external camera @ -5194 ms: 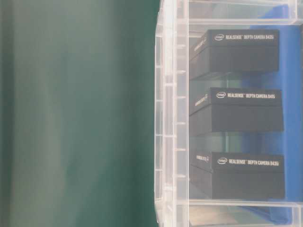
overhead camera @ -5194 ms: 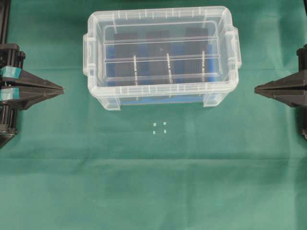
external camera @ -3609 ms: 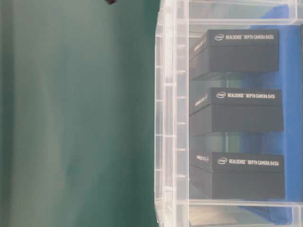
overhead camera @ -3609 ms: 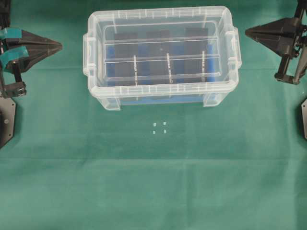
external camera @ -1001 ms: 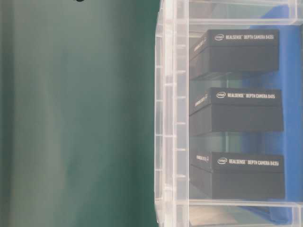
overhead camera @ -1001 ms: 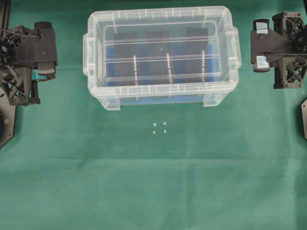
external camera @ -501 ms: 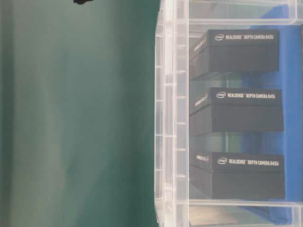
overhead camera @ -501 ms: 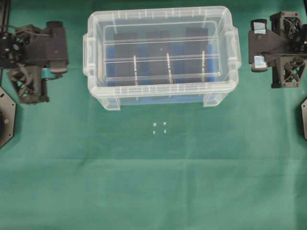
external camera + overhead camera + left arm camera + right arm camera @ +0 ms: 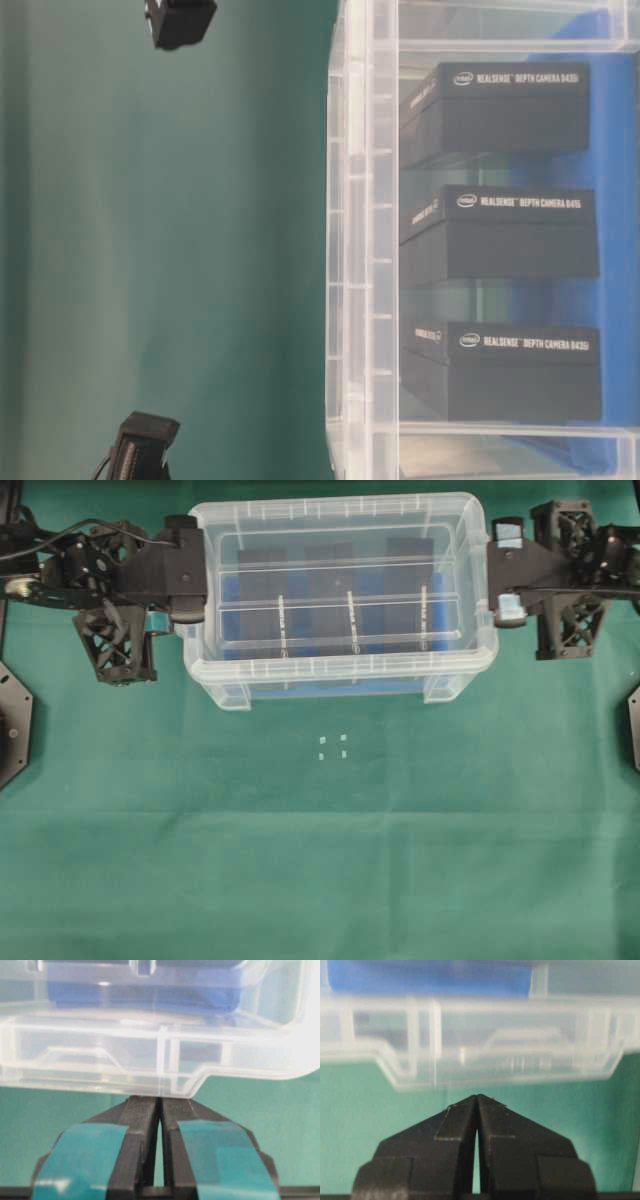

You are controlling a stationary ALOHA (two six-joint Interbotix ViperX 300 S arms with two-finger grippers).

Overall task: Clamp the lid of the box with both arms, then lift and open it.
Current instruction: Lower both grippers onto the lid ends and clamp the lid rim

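Note:
The box (image 9: 330, 680) is a clear tub on the green cloth, with a blue base and black blocks (image 9: 500, 235) inside. The lid (image 9: 340, 595), clear with two lengthwise ridges, lies flat on its top. The left arm (image 9: 120, 580) is at the box's left end. My left gripper (image 9: 160, 1101), with teal tape on its fingers (image 9: 217, 1152), is shut and empty; its tips reach the lower edge of the clear end rim (image 9: 100, 1055). The right arm (image 9: 560, 570) is at the right end. My right gripper (image 9: 477, 1096) is shut and empty, a little short of that rim (image 9: 520, 1060).
Small white marks (image 9: 333, 747) lie on the cloth in front of the box. Black hexagonal plates sit at the left edge (image 9: 12, 720) and the right edge (image 9: 632, 725). In the table-level view, black arm parts (image 9: 180, 22) (image 9: 140, 445) hang beside the box wall.
Both arms have moved inward from the table's sides to the two ends of the box. Their wrists turned over on the way. Box and lid have not moved.

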